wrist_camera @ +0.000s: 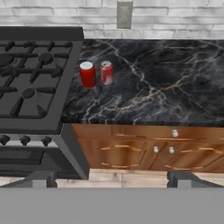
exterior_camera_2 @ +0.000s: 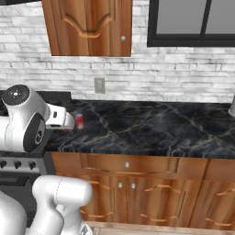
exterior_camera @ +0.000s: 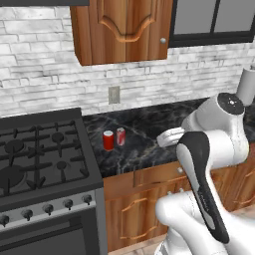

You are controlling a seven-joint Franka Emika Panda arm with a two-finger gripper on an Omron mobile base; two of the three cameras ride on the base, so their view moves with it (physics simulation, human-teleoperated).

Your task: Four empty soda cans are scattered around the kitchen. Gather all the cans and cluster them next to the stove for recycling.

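Two soda cans stand upright close together on the black marble counter, just right of the stove (exterior_camera: 40,154). One is bright red (exterior_camera: 108,140) (wrist_camera: 87,74), the other paler red with markings (exterior_camera: 120,136) (wrist_camera: 106,72). From the right base view one can (exterior_camera_2: 80,121) peeks out past the arm's white wrist. My gripper (wrist_camera: 109,179) is open and holds nothing. It hangs back from the counter's front edge, well short of the cans and looking down on them and on the stove (wrist_camera: 30,74). Its two dark fingertips (wrist_camera: 38,179) stand wide apart.
A wall outlet (exterior_camera: 114,94) sits above the cans. A wooden wall cabinet (exterior_camera: 122,30) hangs overhead, with a dark window (exterior_camera_2: 193,23) to its right. Drawers and doors (exterior_camera_2: 128,183) run below the counter (exterior_camera_2: 160,128). A pale grey object (exterior_camera: 246,82) stands at the counter's far right.
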